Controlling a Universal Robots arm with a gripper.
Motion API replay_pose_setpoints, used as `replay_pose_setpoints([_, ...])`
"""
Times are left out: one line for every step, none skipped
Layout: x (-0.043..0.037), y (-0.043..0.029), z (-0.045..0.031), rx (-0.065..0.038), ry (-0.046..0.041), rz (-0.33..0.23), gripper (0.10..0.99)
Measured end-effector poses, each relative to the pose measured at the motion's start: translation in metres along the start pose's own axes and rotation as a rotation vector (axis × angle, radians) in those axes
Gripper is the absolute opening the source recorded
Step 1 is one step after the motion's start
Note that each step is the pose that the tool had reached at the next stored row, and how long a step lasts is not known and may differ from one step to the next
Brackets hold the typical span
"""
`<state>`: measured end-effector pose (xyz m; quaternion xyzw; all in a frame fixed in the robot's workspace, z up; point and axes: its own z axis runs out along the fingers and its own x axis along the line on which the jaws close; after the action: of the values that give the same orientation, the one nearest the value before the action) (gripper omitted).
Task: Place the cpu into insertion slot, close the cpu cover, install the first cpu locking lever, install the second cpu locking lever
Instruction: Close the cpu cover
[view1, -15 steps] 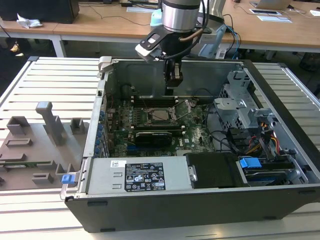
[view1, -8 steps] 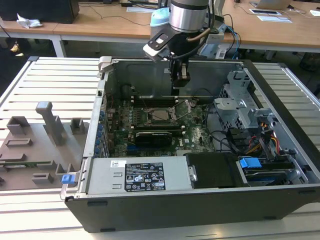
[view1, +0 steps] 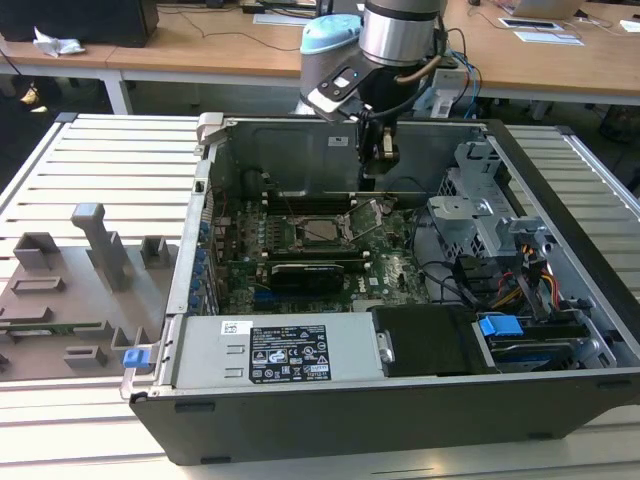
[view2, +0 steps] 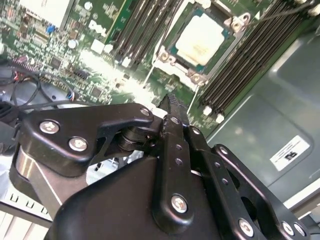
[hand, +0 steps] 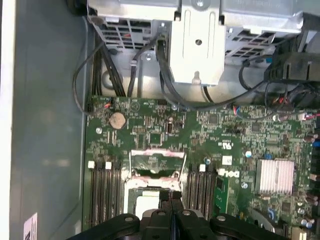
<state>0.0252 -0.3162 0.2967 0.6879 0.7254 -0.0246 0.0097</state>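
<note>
— Closing the cpu cover looks like the step in hand, wouldn't you say? The cpu already sits flat in the insertion slot, silver top up.

— Agreed. In the first wrist view the cover seems to stand raised off the far edge of the insertion slot, with green board showing through its cut-out. So nothing lies over the chip yet.

— And the gripper?

— Its fingers are pressed together and hold nothing. In both wrist views the tips meet with barely a line between them.

— Where are they against the slot?

— Near it, on the same side as the raised cover. The second wrist view puts the tips just off one corner of the insertion slot. From the exterior view the gripper hangs above the slot, a little towards the exterior view's right, and I judge it to be clear of the chip.

— So what does the work call for?

— My guess is a push, not a grasp. Closed tips would have to reach the cover's raised side and tip it down over the slot, without catching the chip.
</note>
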Motion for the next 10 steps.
replay_pose_setpoints([-0.0001, 0.0024, -0.0001, 0.000, -0.0002, 0.000, 0.106])
replay_pose_setpoints([-0.0003, 0.0056, -0.0001, 0.001, -0.0003, 0.000, 0.106])
replay_pose_setpoints([-0.0004, 0.0085, -0.0002, 0.001, -0.0007, 0.000, 0.106])
replay_pose_setpoints([-0.0006, 0.0132, -0.0003, 0.002, -0.0013, 0.000, 0.106])
replay_pose_setpoints([-0.0008, 0.0170, -0.0004, 0.002, -0.0018, 0.000, 0.106])
replay_pose_setpoints([-0.0009, 0.0194, -0.0004, 0.002, -0.0023, 0.000, 0.106])
replay_pose_setpoints([-0.0011, 0.0239, -0.0005, 0.003, -0.0029, 0.000, 0.106])
replay_pose_setpoints([-0.0011, 0.0275, -0.0006, 0.004, -0.0033, 0.000, 0.106])
replay_pose_setpoints([-0.0012, 0.0296, -0.0006, 0.004, -0.0034, 0.000, 0.106])
replay_pose_setpoints([-0.0012, 0.0315, -0.0007, 0.004, -0.0035, 0.000, 0.106])
